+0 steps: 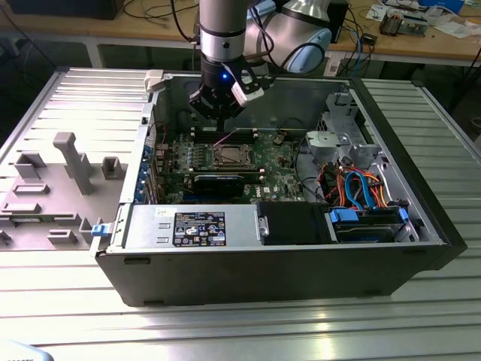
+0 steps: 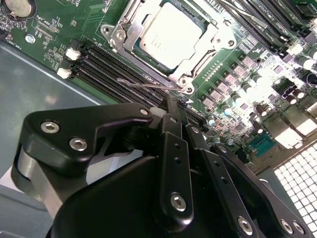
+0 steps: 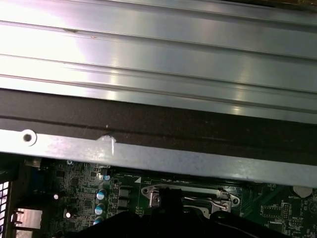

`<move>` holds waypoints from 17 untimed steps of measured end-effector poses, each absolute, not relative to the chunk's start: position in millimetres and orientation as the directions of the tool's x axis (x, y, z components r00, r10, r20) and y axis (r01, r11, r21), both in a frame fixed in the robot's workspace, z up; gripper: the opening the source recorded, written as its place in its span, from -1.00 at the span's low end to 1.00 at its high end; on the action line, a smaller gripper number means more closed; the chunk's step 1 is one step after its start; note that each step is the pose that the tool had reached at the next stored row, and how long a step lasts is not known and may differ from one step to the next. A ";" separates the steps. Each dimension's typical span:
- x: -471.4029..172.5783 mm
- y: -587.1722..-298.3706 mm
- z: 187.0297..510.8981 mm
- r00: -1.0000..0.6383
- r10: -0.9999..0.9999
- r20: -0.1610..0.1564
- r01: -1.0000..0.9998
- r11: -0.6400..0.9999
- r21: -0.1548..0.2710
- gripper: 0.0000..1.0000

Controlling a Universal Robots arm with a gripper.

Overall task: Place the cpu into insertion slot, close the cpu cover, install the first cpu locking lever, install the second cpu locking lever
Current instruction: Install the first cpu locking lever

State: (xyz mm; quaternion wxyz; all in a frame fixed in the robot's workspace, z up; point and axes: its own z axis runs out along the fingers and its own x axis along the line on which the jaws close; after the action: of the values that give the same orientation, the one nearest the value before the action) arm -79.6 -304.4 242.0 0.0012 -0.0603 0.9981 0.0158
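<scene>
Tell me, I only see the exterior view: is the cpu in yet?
Observer: Yes. In the second wrist view the cpu lies flat, silver top up.
Operator: Is the lid thing down?
Observer: The cpu cover lies flat around the chip's edges.
Operator: Where's the gripper?
Observer: The gripper hangs just beside a thin wire lever near the cover's corner.
</scene>
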 end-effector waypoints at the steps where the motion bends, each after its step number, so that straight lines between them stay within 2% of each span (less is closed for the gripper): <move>1: -79.6 -304.3 241.7 -0.993 -0.120 -0.004 -0.121 0.992 0.031 -0.79; 17: -79.6 -302.6 236.7 -0.993 -0.120 -0.004 -0.120 0.992 0.031 -0.79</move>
State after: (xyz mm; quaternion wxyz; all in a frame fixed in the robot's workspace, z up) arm -79.6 -302.6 236.7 0.0012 -0.0603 0.9981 0.0158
